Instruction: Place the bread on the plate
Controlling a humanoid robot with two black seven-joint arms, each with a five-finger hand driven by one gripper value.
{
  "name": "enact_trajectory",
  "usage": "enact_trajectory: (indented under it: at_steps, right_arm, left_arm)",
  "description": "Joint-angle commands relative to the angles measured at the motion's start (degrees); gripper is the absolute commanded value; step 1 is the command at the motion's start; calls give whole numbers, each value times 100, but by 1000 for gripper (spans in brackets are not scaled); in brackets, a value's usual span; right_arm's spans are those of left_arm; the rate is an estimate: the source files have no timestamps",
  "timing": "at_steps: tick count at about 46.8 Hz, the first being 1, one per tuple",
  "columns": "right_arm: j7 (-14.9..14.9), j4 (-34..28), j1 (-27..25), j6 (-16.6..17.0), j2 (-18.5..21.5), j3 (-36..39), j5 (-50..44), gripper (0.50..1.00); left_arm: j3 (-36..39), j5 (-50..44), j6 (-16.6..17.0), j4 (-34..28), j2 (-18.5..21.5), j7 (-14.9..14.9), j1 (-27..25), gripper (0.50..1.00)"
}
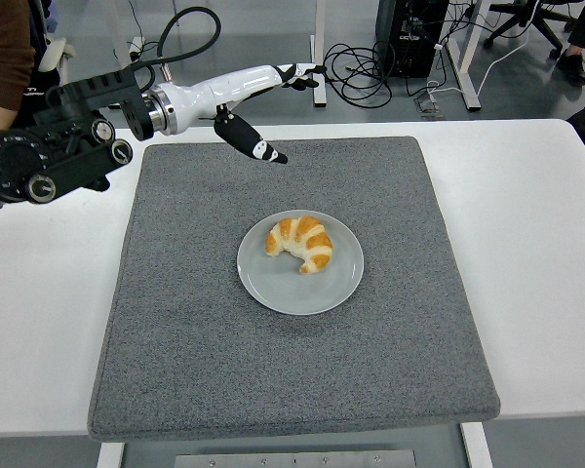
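A golden croissant [300, 242] lies on the grey round plate [302, 288], a little above the plate's middle. The plate rests in the centre of the grey felt mat [195, 322]. My left hand [273, 112] hangs high over the mat's far edge, well up and left of the plate, open with thumb and fingers spread and nothing in them. Its black arm [54, 156] comes in from the upper left. The right arm is out of view.
A person's arm in a brown sleeve [2, 58] shows at the top left corner. Beyond the table stand desk legs, a black computer tower [409, 34] and loose cables [366, 73] on the floor. The white table [536, 244] surrounds the mat.
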Motion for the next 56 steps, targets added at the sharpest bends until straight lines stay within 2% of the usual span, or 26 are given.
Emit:
enact_trajectory:
  at_steps: [1, 7, 15, 21, 25, 31, 34, 42, 47, 56]
  right_arm:
    - [0, 2, 0, -1, 0, 0, 0, 1000]
    - [0, -7, 0, -1, 0, 0, 0, 1000]
    - [0, 2, 0, -1, 0, 0, 0, 1000]
    - [0, 2, 0, -1, 0, 0, 0, 1000]
    - [0, 2, 0, -1, 0, 0, 0, 1000]
    - [0, -7, 0, -1, 0, -9, 0, 1000]
    - [0, -7, 0, -1, 0, -9, 0, 1000]
    - [0, -34, 0, -10, 0, -9, 0, 1000]
    - [0, -51, 0, -10, 0, -9, 0, 1000]
    - [0, -51, -8, -18, 0, -9, 0, 1000]
  left_arm:
    - [-23, -92, -39, 2, 129, 0, -149, 943]
    - [-93, -663, -285, 2, 427, 0, -289, 945]
    - [-286, -1867, -944, 20, 875, 96, -281, 943]
    - [-418, -2868, -1147, 81, 1087, 360, -53, 943]
    - [-524, -3353, -1191, 81, 1157, 387, 149, 945]
    - [-796, -3836, -1471, 125, 1184, 474, 483, 946]
    - [-1094, -4126, -1577, 195, 1175, 632, 703, 946]
    - [-2070, -4557, -1832, 257, 1122, 1335, 1274, 946]
    - [-2492, -4575, -1911, 257, 1113, 1546, 1556, 946]
    - [-2651, -4707, -2087, 257, 964, 1801, 1916, 945]
